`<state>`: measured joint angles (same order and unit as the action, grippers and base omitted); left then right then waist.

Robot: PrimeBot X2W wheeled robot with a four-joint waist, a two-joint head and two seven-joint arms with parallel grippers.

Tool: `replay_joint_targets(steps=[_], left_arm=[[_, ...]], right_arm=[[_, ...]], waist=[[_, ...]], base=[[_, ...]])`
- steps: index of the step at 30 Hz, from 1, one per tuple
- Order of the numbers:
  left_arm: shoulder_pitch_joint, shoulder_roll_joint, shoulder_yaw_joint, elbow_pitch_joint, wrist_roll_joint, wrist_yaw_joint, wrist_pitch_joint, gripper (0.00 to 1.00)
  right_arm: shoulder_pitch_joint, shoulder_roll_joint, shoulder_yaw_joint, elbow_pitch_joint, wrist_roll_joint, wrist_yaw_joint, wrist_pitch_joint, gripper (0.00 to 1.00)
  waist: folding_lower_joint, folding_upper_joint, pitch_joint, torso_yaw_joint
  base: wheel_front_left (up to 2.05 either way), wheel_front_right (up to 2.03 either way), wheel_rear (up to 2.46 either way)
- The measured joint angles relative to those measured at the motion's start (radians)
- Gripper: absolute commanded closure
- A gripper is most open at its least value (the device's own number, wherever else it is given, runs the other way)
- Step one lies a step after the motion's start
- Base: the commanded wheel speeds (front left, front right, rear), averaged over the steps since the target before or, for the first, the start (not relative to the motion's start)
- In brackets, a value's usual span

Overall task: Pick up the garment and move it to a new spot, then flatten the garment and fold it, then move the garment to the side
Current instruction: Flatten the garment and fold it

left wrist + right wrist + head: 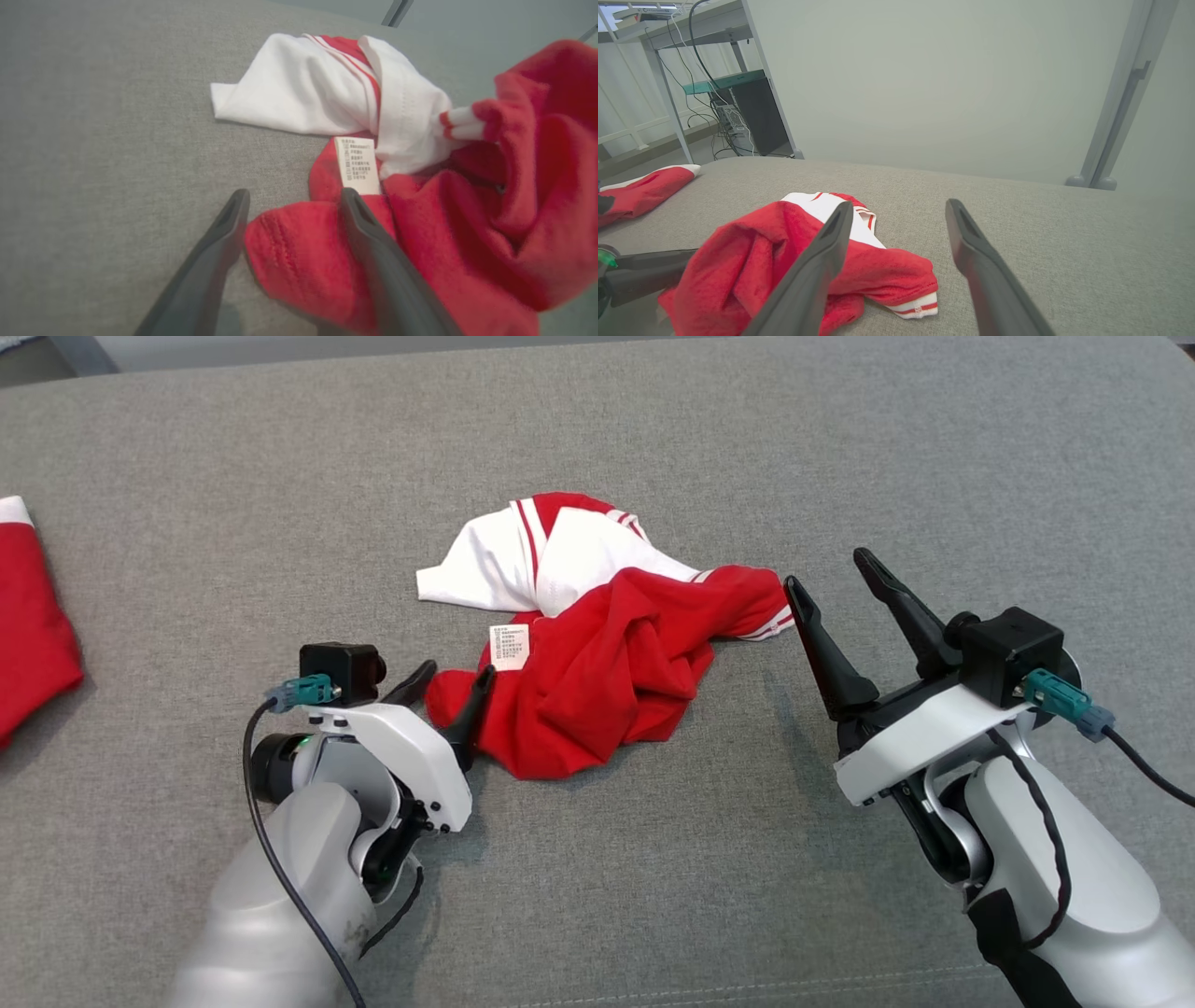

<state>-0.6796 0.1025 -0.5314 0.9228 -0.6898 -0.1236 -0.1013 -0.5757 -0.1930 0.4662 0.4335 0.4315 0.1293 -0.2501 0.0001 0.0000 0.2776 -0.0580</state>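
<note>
Crumpled red-and-white garment [597,672], label [510,647] showing, lies mid grey surface [653,429], left gripper [457,668] spread around its near-left red fold [289,252], right gripper [826,567] spread, empty, just right of its striped cuff [770,625].

From the head we look forward and down on the grey bench [653,420], from some height. Our left wrist camera sits low and close, facing along its fingers [376,252] onto the garment [467,233]. Our right wrist camera looks almost level across the bench to a wall [924,70]. All three share the garment.
</note>
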Motion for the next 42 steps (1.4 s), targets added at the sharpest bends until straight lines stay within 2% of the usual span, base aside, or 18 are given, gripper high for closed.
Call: replay_joint_targets(steps=[4,10,11,12,15,18,22,25,27,31,32,34,38,42], left_arm=[[-0.001,0.027,-0.067,-0.062,-0.134,0.000,0.050,0.00],[-0.001,0.112,-0.188,-0.120,-0.207,0.000,0.051,0.00],[0.000,0.122,-0.219,-0.139,-0.219,0.000,0.063,0.52],[0.000,0.130,-0.250,-0.160,-0.233,0.000,0.072,0.98],[0.005,0.150,-0.325,-0.221,-0.292,0.000,0.090,1.00],[0.008,0.177,-0.360,-0.242,-0.345,0.000,0.078,1.00],[-0.010,0.209,-0.405,-0.232,-0.345,0.000,-0.048,1.00],[-0.058,0.227,-0.407,-0.210,-0.268,0.000,-0.133,1.00],[-0.107,0.254,-0.368,-0.220,-0.197,0.000,-0.147,1.00],[-0.149,0.292,-0.169,-0.421,0.003,0.042,-0.150,1.00],[-0.149,0.292,-0.169,-0.421,0.003,0.042,-0.150,1.00],[-0.132,0.295,-0.093,-0.532,0.098,0.051,-0.150,1.00],[0.011,0.290,0.012,-0.728,0.217,0.052,-0.156,1.00],[0.230,0.291,0.017,-0.741,0.256,0.030,-0.157,1.00]], right_arm=[[-0.001,0.000,-0.003,0.000,0.000,0.000,0.000,0.00],[-0.006,-0.001,-0.018,0.000,0.000,0.000,0.000,0.00],[-0.006,-0.001,-0.020,0.000,0.000,0.000,0.000,0.00],[-0.006,-0.001,-0.023,0.000,0.000,0.000,0.000,0.00],[-0.009,0.000,-0.024,-0.001,0.000,0.000,0.000,0.00],[-0.010,0.000,-0.020,-0.003,0.000,0.000,0.000,0.00],[-0.015,0.001,-0.011,-0.003,0.000,0.000,0.000,0.00],[-0.015,-0.008,-0.011,-0.002,0.000,0.000,0.000,0.00],[-0.016,-0.021,-0.011,-0.001,0.000,0.000,0.000,0.00],[-0.042,-0.035,-0.027,-0.004,0.000,0.000,0.000,0.00],[-0.042,-0.035,-0.027,-0.004,0.000,0.000,0.000,0.00],[-0.050,-0.036,-0.035,-0.004,0.000,0.000,0.000,0.00],[-0.049,-0.034,-0.026,0.002,0.000,0.000,0.000,0.00],[-0.048,-0.040,0.000,0.031,0.013,0.000,0.000,0.00]], waist=[[-0.0001,0.0000,0.017,-0.001],[-0.0001,0.0000,0.017,0.016],[0.0000,0.0000,0.016,0.021],[-0.0001,0.0000,0.015,0.026],[-0.0001,0.0000,0.013,0.038],[-0.0001,0.0000,0.015,0.044],[-0.0001,0.0000,0.014,0.046],[0.0000,0.0000,0.006,0.056],[0.0000,0.0000,0.000,0.069],[0.0000,0.0000,-0.008,0.104],[0.0000,0.0000,-0.008,0.104],[0.0000,0.0000,-0.011,0.122],[0.0000,0.0000,-0.014,0.151],[0.0000,0.0000,-0.012,0.169]], base=[[0.00,0.00,0.00],[0.00,0.00,0.00],[0.00,0.00,0.00],[0.00,0.00,0.00],[0.00,0.00,0.00],[0.00,0.00,0.00],[0.00,0.00,0.00],[0.00,0.00,0.00],[0.00,0.00,0.00],[0.00,0.00,0.00],[0.00,0.00,0.00],[0.00,0.00,0.00],[0.00,0.00,0.00],[0.00,0.00,0.00]])
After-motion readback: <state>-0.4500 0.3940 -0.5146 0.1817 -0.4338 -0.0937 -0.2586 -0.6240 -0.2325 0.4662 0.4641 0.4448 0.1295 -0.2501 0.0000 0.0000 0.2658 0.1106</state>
